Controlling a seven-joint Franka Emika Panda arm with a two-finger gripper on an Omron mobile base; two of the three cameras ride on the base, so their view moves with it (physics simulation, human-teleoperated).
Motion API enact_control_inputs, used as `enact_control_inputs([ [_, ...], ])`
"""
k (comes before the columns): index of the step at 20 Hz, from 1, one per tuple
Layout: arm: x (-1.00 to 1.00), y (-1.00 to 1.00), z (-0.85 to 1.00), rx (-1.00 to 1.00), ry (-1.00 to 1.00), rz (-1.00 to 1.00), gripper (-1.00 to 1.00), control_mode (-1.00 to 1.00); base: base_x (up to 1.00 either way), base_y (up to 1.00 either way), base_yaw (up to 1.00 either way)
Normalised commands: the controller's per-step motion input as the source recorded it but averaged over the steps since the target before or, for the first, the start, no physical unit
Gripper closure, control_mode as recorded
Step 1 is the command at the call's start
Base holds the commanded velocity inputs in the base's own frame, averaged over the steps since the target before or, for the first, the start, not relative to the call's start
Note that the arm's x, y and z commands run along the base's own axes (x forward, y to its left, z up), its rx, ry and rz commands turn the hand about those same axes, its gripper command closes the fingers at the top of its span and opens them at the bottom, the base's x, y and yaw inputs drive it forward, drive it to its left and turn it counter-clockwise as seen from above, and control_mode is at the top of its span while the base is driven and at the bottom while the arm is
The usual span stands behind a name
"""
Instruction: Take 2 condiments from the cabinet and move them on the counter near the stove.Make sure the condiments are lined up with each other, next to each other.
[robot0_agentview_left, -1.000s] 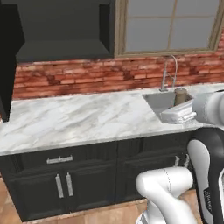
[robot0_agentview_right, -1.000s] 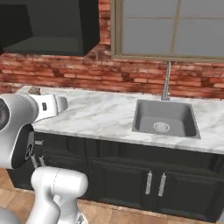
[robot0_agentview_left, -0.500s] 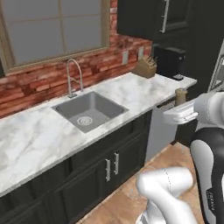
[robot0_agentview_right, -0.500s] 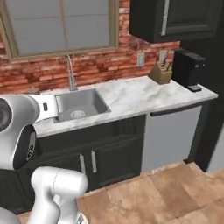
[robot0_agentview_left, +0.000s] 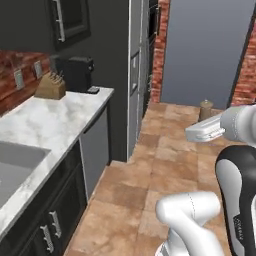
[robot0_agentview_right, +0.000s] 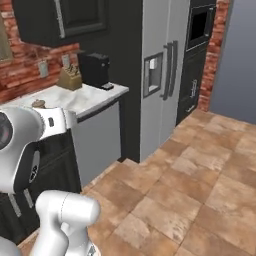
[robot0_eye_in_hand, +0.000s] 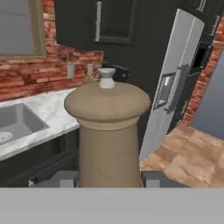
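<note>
One tan shaker jar (robot0_eye_in_hand: 107, 131) stands upright between the fingers of the claw (robot0_eye_in_hand: 107, 178), clamped at its base, carried above the tile floor (robot0_agentview_left: 165, 165) with no stove in sight.

shaker jar (robot0_eye_in_hand: 108, 131) base hidden behind grey band; sink (robot0_eye_in_hand: 17, 122) cut off

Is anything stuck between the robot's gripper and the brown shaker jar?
No. The gripper is shut right on the tan shaker jar, one finger on each side of its base, and nothing sits between them.
</note>
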Motion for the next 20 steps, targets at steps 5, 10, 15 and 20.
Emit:
enact_control_inputs([
  [5,0.00,0.00,0.00,0.00,0.00,0.00,1.00,1.00,0.00,-0.63,-0.85],
  [10,0.00,0.00,0.00,0.00,0.00,0.00,1.00,1.00,0.06,0.00,-0.13],
  [15,0.00,0.00,0.00,0.00,0.00,0.00,1.00,1.00,0.38,-0.27,-0.07],
  [20,0.00,0.00,0.00,0.00,0.00,0.00,1.00,1.00,1.00,-0.78,-0.25],
])
